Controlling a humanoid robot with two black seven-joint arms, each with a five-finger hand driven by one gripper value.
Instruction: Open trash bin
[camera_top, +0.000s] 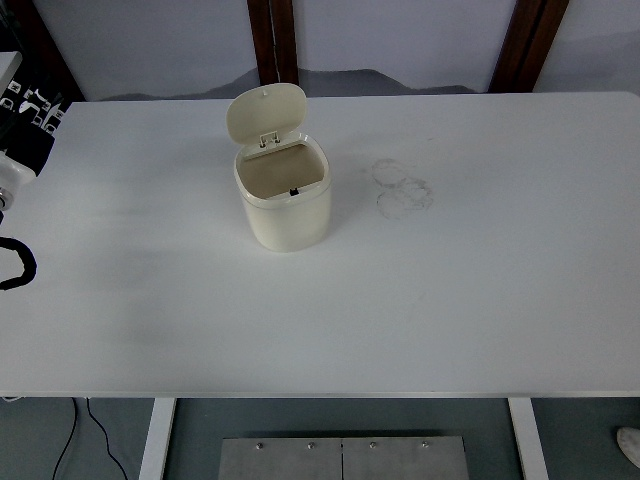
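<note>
Small cream trash bin (287, 195) stands upright on the white table (450, 300), left of centre and toward the far side. Its hinged lid (265, 112) is tipped up and back, standing nearly vertical behind the mouth; the inside shows empty and tan. By the look of it, the opening is done.

Left hand (28, 112) sits at the picture's left edge, off the table's far-left corner and well apart from the bin. Only a black and white part of it shows, cut by the frame, so I cannot tell how it is set. It holds nothing that I can see. Right arm is not in view.

Handling, as a judgement: thin moulded plastic, so likely light and stiff, with a smooth glossy wall that may slip under a loose grip. An empty bin this small would probably slide or tip under a sideways push. The lid's front lip is the natural place to lift (the small dark catch at the front rim may be a push release). The hinge (266, 141) looks slight.

Faint ring smudges (402, 188) mark the tabletop to the bin's right.
</note>
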